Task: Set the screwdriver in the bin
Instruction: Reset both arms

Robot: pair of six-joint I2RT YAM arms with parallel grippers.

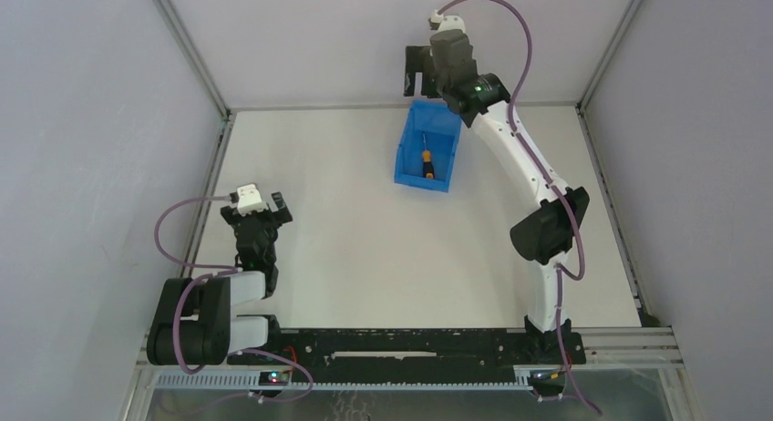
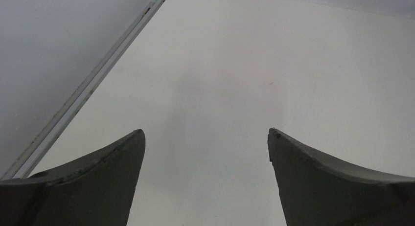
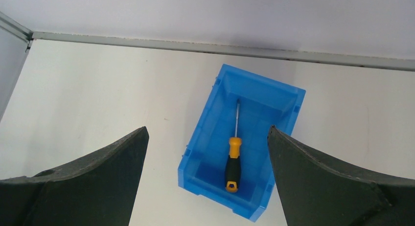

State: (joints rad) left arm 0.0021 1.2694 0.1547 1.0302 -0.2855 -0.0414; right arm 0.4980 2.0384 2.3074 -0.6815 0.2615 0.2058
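While the screwdriver is lying flat on the floor of the bin, I am hovering over it with my right claw spread wide and gripping nothing. In my right wrist view the orange-and-black handle is resting toward the lower edge of the frame and the thin silver shaft is pointing toward the upper edge, all of it inside the blue walls. My two dark fingers are framing the bin from the lower left and lower right corners, well apart from it.

In the overhead view the screwdriver is showing as a small orange-and-black mark inside the bin, which is sitting on the white table in the upper middle of the frame, near the back edge. My right claw is hanging just above the bin's upper end.

My left claw is waiting in the lower left of that view, well apart from the bin. In its own wrist view my left claw is gaping wide over the bare table, holding nothing, with a metal rail running along the upper left.
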